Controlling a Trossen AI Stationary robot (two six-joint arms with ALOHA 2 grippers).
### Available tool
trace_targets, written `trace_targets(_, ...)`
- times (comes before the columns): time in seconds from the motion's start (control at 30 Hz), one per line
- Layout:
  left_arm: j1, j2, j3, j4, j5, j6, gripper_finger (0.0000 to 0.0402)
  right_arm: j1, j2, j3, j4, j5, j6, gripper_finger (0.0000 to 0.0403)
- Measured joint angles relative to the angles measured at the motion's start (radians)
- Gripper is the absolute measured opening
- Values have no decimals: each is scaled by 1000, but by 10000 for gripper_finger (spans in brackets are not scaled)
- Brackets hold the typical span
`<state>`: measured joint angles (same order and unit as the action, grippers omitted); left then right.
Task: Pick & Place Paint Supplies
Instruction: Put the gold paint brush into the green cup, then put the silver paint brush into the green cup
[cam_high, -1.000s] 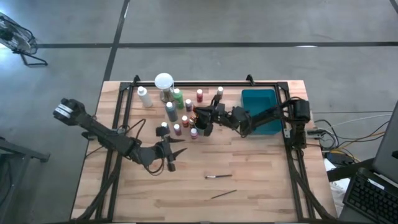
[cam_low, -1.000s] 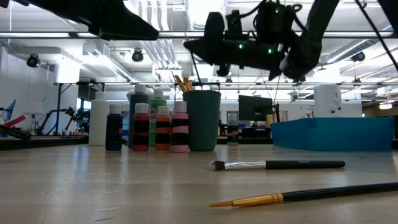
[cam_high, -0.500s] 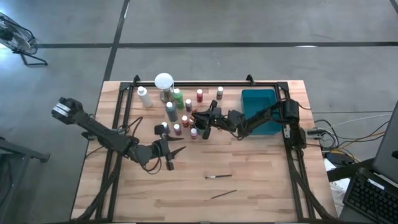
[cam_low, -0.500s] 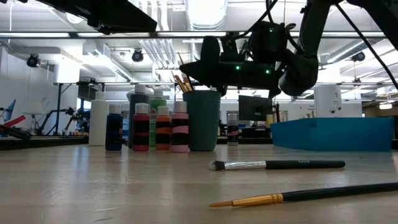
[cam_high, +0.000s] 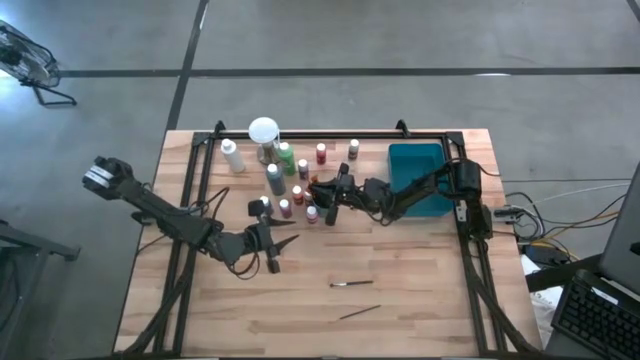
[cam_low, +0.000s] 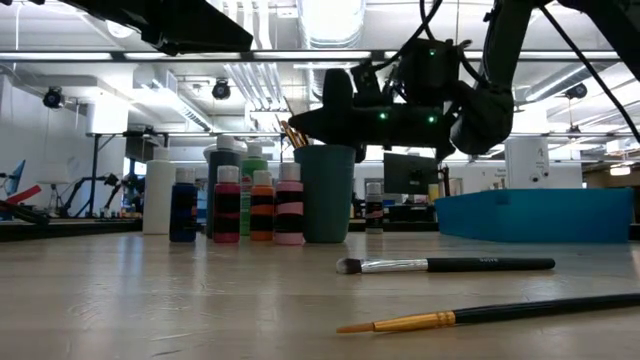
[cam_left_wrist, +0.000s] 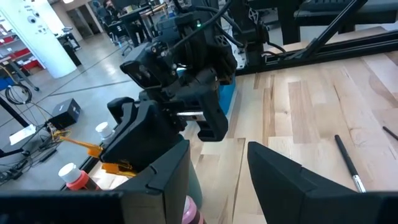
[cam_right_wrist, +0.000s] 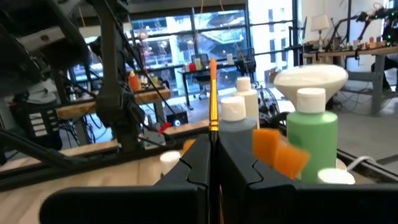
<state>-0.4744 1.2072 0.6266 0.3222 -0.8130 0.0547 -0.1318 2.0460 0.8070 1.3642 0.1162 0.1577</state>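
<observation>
Two brushes (cam_low: 445, 265) lie loose on the worktop, well short of either arm. The left jaws (cam_high: 268, 238) stand partly open, empty. Farther on, the right jaws (cam_high: 320, 192) are clamped on a thin brush (cam_right_wrist: 212, 99) beside the paint bottles (cam_high: 285, 180). Most placing is left.

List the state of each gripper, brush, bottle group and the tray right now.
Right gripper: shut on an orange-tipped brush, held upright.
Left gripper: open, empty, above the table.
Paint bottles: standing upright, capped.
Silver-ferruled brush: lying flat on the table.
Gold-ferruled brush: lying flat, nearer the low camera.
Teal tray: contents not visible.
</observation>
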Motion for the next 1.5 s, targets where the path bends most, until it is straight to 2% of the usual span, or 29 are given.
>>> trace_targets(0.47, 0, 0, 0, 0, 0, -2, 167, 0, -1, 0, -31, 17, -1, 16)
trace_targets(1.0, 0, 0, 1, 0, 1, -2, 167, -2, -23, -3, -61, 43, 1, 105)
trace_targets(1.2, 0, 0, 1, 0, 8, -11, 167, 4, -125, -3, -97, 40, -38, 133)
trace_targets(1.37, 0, 0, 1, 0, 8, -23, 167, 23, -261, -3, -246, 40, -103, 141)
trace_targets(1.5, 0, 0, 1, 0, 8, -42, 167, 35, -373, -2, -383, 40, -138, 129)
